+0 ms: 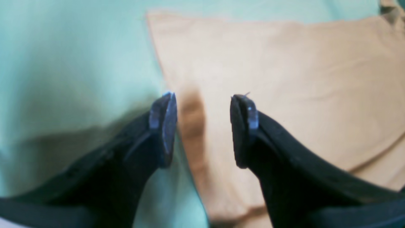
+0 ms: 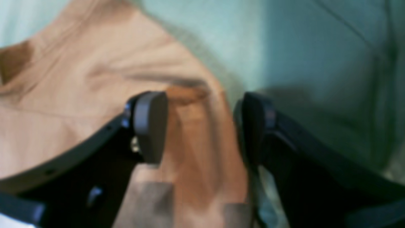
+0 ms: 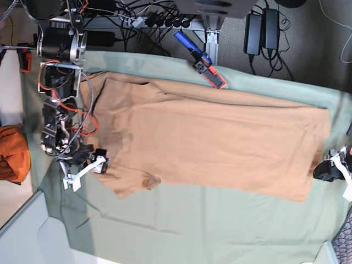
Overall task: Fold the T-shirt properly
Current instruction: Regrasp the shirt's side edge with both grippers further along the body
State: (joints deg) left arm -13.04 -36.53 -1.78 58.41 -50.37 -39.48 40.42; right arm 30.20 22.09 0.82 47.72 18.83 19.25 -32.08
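**Shirt flat, far long side folded in**

You've got the big sage-green cloth sheet (image 3: 181,220) covering the surface, and the large plain light tan short-sleeved T-shirt (image 3: 220,143) lies spread on it, running lengthwise across the base view. Body looks mostly flat with mild wrinkles. One sleeve end juts toward the near edge on that view's left side; the hem end sits on its right.

Progress, as I read it: laid out and roughly smoothed, with a folded-over strip along the far long side. The other folds are still to do.

Right claw (image 2: 202,126) sits low over the sleeve end, jaws apart, with bunched tan fabric between the fingers. Nothing clamped; the cloth is loose in the gap. The view is blurred, so you can't tell if a fingertip touches fabric.

Left claw (image 1: 202,129) is at the hem end, jaws apart, straddling the shirt's edge: one finger over green sheet, the other over tan cloth. Nothing gripped there either.

Off to the side: a vivid orange bunched cloth (image 3: 14,154) beyond the sheet's left edge in the base view, and a blue-and-red tool (image 3: 201,59) lying at the sheet's far edge. Neither touches the shirt.
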